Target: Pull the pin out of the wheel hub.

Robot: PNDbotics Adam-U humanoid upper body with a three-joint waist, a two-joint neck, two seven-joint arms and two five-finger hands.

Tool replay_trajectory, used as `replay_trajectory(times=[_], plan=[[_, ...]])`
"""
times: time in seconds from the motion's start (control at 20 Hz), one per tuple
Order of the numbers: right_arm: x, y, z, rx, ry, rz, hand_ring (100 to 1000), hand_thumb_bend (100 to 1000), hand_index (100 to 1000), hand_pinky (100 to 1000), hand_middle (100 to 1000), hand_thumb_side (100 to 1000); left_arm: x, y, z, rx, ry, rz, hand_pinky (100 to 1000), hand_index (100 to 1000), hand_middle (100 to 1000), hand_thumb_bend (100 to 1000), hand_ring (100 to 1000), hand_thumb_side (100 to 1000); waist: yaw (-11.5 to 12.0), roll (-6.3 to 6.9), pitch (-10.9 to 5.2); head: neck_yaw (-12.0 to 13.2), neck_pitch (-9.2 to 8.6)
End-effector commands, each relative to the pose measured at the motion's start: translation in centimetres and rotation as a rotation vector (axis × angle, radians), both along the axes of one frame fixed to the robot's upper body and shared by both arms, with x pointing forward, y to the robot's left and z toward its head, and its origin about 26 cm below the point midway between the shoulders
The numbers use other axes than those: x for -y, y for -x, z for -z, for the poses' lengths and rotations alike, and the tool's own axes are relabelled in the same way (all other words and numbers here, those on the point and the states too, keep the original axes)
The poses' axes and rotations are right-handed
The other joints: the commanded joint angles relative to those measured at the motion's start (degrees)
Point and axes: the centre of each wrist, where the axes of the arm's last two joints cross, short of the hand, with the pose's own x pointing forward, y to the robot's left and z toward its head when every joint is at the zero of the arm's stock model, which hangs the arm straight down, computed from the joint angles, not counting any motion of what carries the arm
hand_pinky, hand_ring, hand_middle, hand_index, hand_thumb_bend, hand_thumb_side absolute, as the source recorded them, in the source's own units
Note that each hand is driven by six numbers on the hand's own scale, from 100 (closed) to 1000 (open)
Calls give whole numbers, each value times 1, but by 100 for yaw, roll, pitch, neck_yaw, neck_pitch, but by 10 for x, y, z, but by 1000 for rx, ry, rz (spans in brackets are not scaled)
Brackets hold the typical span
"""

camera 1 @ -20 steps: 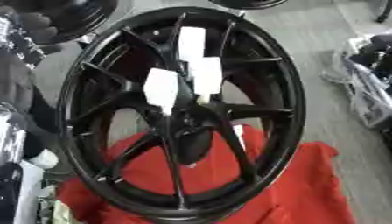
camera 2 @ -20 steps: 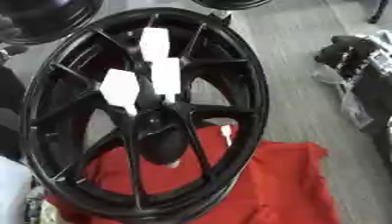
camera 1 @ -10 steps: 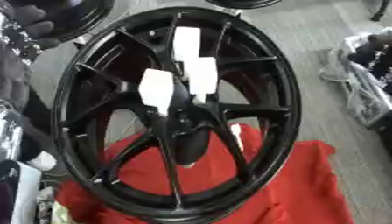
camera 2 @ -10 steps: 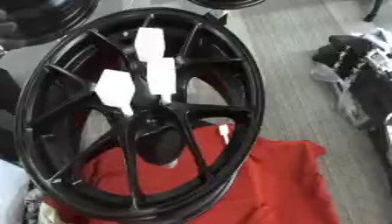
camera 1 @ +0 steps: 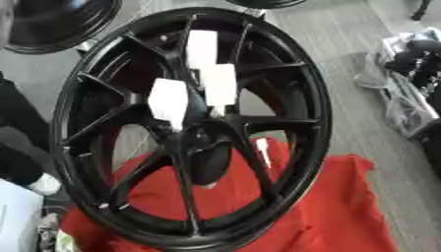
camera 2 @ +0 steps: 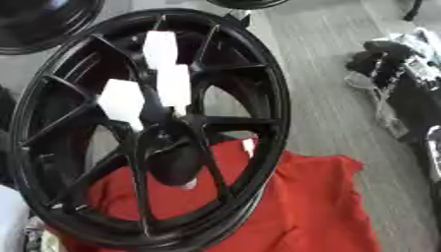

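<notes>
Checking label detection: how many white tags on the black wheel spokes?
3. One white rectangular tag on the upper part of the black spoked wheel, one below it near the hub, one to their left. More may be hidden behind spokes.

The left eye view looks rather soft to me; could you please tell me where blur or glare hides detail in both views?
Left eye view: the black wheel is blurred throughout, the hub a dark mass with no pin discernible; the white patches on the spokes are blown out. Right eye view: equally soft; the red cloth shows few folds, and the dark clutter at right is smeared.
</notes>
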Motion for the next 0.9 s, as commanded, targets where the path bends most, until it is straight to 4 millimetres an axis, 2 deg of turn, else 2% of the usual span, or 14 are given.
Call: replay_trajectory(times=[0.05,0.25,0.5,0.7,0.9], plan=[[4,3,-9,19,34,8,770,100,789,967,685,667,7,16,-27,85,-199,12,750,761,759,100,799,627,7,-18,-163,-93,8],[4,4,-8,14,45,10,771,100,789,967,685,668,27,34,-50,155,-451,42,778,793,771,100,812,636,31,-2,-177,-159,10],[5,5,-6,6,56,16,771,100,789,967,685,671,57,56,-68,194,-720,143,806,817,783,100,824,685,63,11,-192,-164,24],[5,5,-5,3,60,16,771,100,789,968,685,671,77,70,-71,212,-889,199,827,832,794,100,836,740,64,20,-205,-173,36],[5,5,-5,0,63,13,771,100,789,968,686,672,90,74,-70,212,-1000,222,841,844,802,100,845,781,65,23,-214,-181,30]])
